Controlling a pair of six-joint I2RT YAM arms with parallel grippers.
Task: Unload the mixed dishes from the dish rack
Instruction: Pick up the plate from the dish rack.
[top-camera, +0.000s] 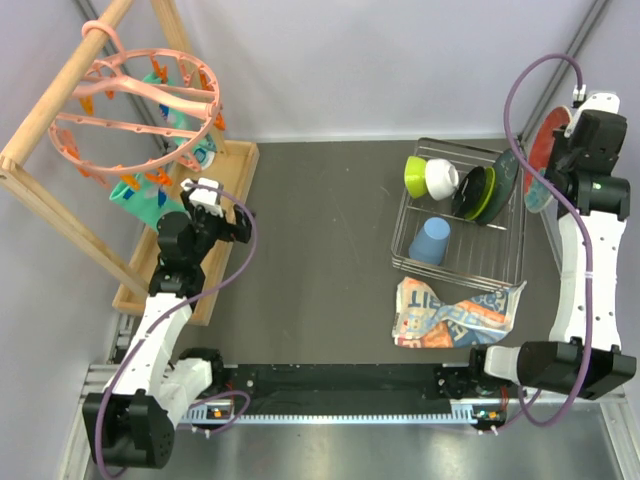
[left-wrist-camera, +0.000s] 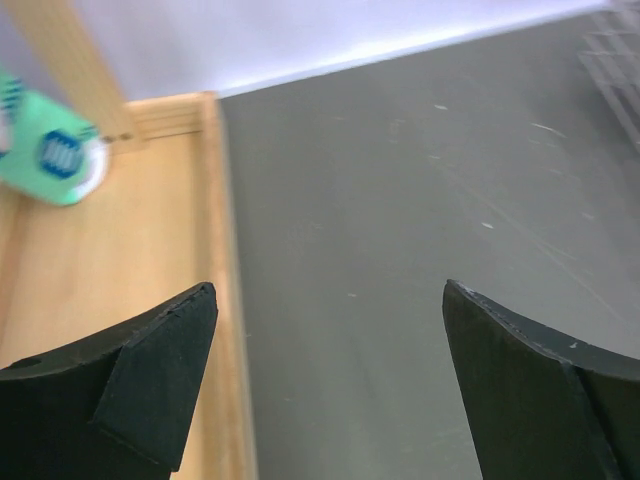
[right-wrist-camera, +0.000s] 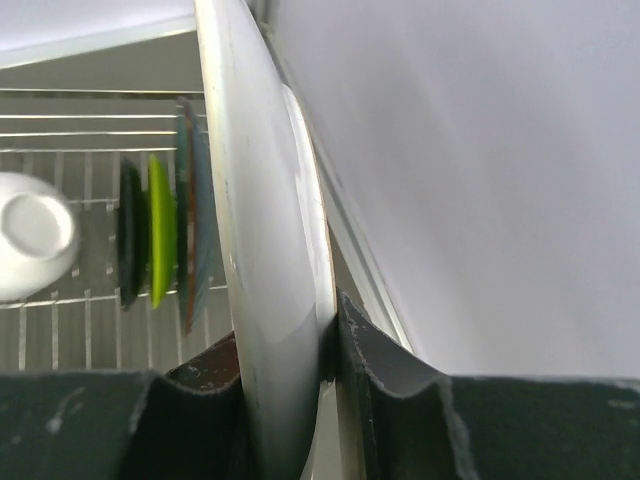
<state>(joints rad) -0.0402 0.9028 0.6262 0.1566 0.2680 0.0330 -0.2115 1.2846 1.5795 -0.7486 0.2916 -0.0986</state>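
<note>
Our right gripper (right-wrist-camera: 285, 345) pinches the pink-rimmed plate (right-wrist-camera: 262, 200) by its rim, on edge, we judge, to slip clear of the dish rack (right-wrist-camera: 80, 130); our left gripper (left-wrist-camera: 330, 340) hangs spread, empty.

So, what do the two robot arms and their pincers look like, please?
Both the left arm and the right arm have smooth white tubular links, black joint housings and black bases. A thin purple cable loops along each one. The left pincer and the right pincer have matte black, wedge-shaped fingers, slightly scuffed.
</note>
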